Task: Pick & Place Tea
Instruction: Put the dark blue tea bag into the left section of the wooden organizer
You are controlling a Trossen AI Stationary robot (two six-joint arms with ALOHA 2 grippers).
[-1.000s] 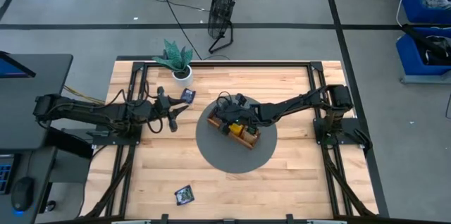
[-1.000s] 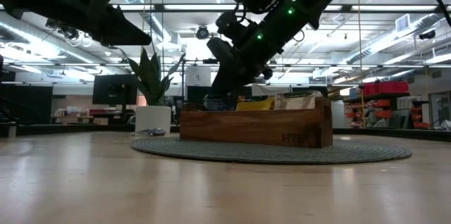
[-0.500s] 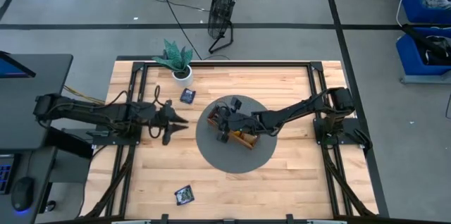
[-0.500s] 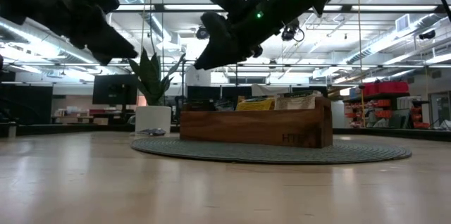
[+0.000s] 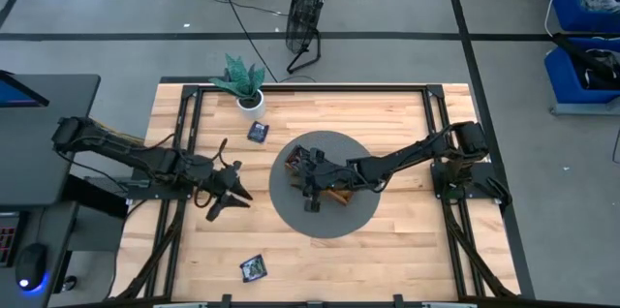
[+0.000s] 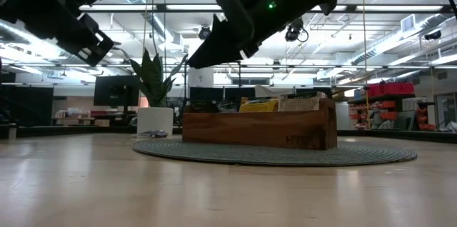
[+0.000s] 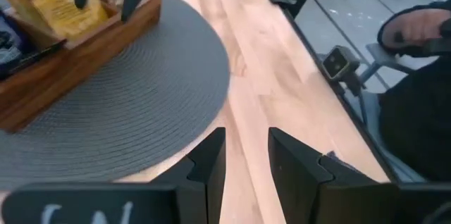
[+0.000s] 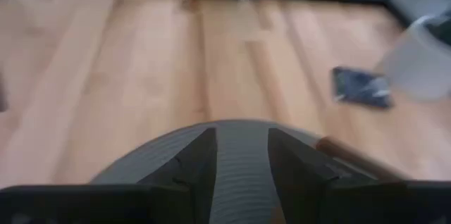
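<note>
Looking at the tea, two sachets lie loose on the table: a dark one (image 5: 258, 132) near the potted plant (image 5: 244, 83), another (image 5: 253, 267) at the near edge. Your left gripper (image 5: 229, 202) hangs between them, fingers slightly apart, holding nothing. Your right gripper (image 5: 310, 192) hovers over the mat (image 5: 291, 213), jaws parted and empty. I'd say flat sachets can slip a pinch. The wooden tray (image 6: 257, 128) already holds yellow and beige sachets.

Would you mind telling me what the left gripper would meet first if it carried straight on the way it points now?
Probably the grey round mat: the left gripper points at its edge, with the wooden tray behind it, though depth is unclear.
</note>
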